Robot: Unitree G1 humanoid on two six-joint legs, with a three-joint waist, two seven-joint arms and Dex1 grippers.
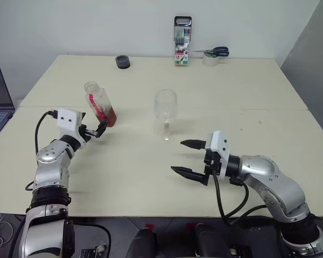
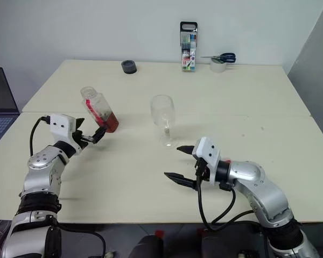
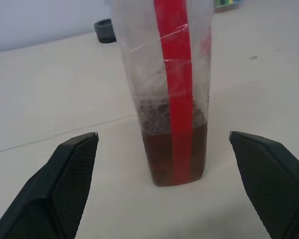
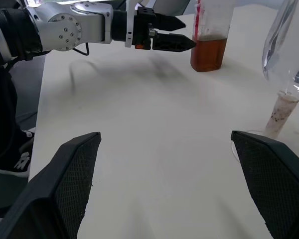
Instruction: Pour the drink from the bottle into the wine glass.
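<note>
Left gripper (image 1: 98,129) has its fingers spread wide, nothing held; the bottle (image 1: 99,104) stands on the table (image 1: 151,177) just ahead of them, not yet between, drink (image 3: 174,154) filling only its base. Right gripper (image 1: 187,157) is also spread and empty, the wine glass (image 1: 165,113) just past its tips. Risk: a fingertip nudging the light bottle would tip it and spill; the right fingers could clip the glass stem.

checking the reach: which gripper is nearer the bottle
Left. The left gripper is open right beside the bottle; the right gripper is open just short of the wine glass.
</note>
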